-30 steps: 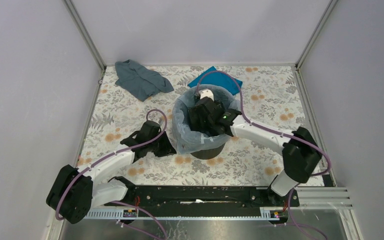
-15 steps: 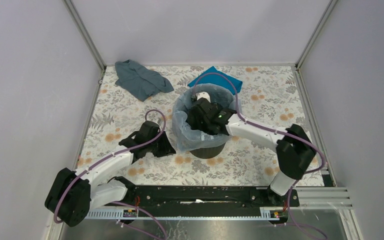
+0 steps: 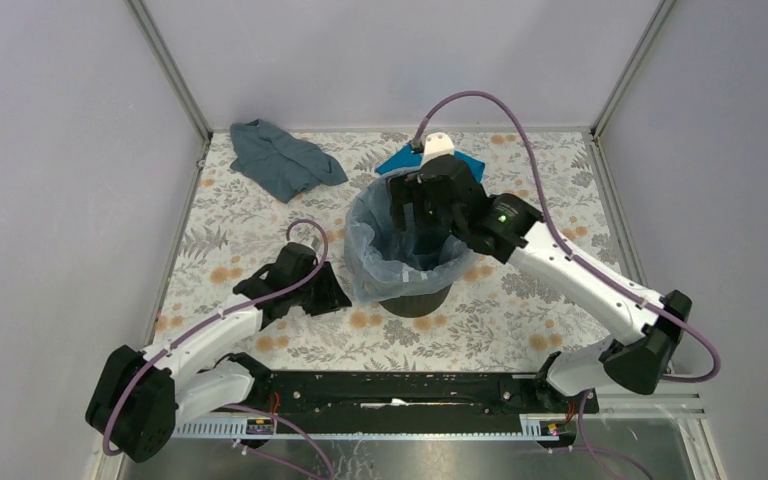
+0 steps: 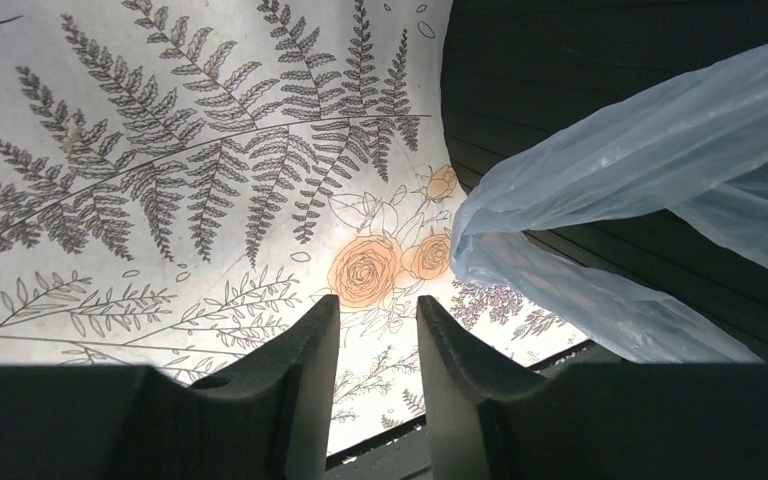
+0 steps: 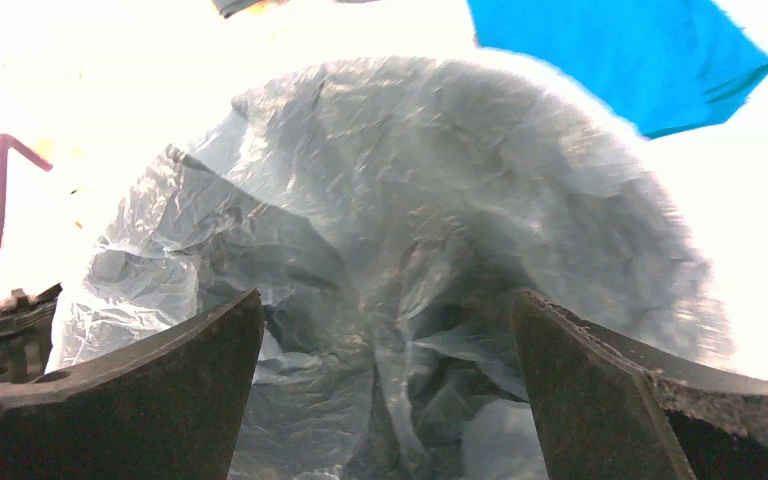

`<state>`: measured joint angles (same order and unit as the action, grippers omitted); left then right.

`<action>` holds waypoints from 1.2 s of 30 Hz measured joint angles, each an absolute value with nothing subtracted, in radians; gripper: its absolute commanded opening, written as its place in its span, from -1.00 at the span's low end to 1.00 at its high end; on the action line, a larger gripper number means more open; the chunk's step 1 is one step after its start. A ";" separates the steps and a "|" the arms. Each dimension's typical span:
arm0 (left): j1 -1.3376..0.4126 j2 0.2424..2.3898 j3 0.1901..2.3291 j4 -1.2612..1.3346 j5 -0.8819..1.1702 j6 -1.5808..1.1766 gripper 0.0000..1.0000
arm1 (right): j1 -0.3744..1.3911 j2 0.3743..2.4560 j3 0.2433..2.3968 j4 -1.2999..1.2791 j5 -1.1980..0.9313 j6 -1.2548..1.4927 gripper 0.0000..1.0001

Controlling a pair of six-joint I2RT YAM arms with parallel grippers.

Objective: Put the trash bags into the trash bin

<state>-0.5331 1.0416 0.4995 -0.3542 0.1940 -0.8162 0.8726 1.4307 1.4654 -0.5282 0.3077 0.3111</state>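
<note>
I read left end effector (image 4: pixel 372 310) low on table (image 3: pixel 520 320) beside trash bin (image 3: pixel 418 301), fingers slightly apart, empty, likely placed for hanging film. Trash bag (image 3: pixel 368 268) lines bin, edge draped over rim. Right end effector (image 5: pixel 385 300) above mouth, wide apart, empty.

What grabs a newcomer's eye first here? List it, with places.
The black trash bin mid-table, lined with the pale blue trash bag whose film spills over its left rim. The right gripper hangs wide open over the bin's mouth; the left gripper sits low beside the bin, holding nothing. At the far edge lie a teal cloth behind the bin and a grey-blue cloth near the left corner.
</note>
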 measured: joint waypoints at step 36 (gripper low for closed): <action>-0.533 0.624 1.108 -0.656 -0.149 -0.549 0.91 | 0.108 1.308 0.831 -0.187 -0.183 0.529 0.92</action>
